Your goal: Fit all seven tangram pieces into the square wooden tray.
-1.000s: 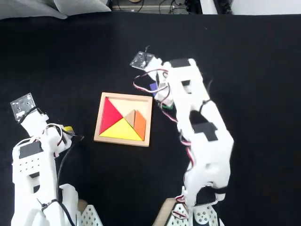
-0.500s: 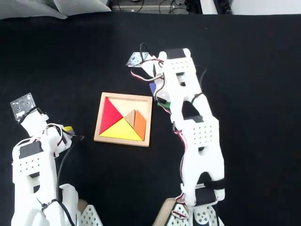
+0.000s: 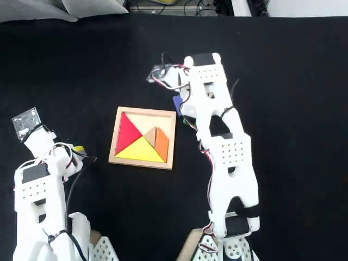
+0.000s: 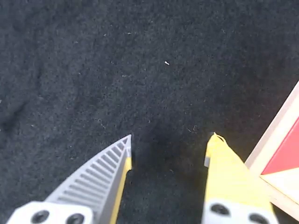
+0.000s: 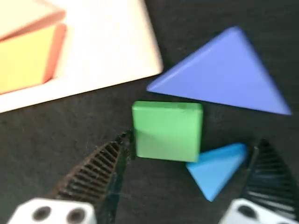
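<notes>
The partly filled tray [image 3: 140, 161] is sitting centre-left on the black worktop [image 3: 283, 81]. Just off its upper-right corner, the green square [image 5: 168, 130] is lying between the spread fingers of my right end effector [image 5: 194, 140], two blue triangles [image 5: 224, 77] beside it. My left end effector [image 4: 171, 137] is gaping, lower left. Upper left, grey cloth [image 3: 60, 8] is showing.

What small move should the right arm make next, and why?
Probably nudge the open right gripper sideways until the green square alone sits between its fingers. At present the small light-blue triangle, right beside the square's corner, also lies in that gap, so closing here might catch both. The tray close by has bare wood left for the square.
</notes>
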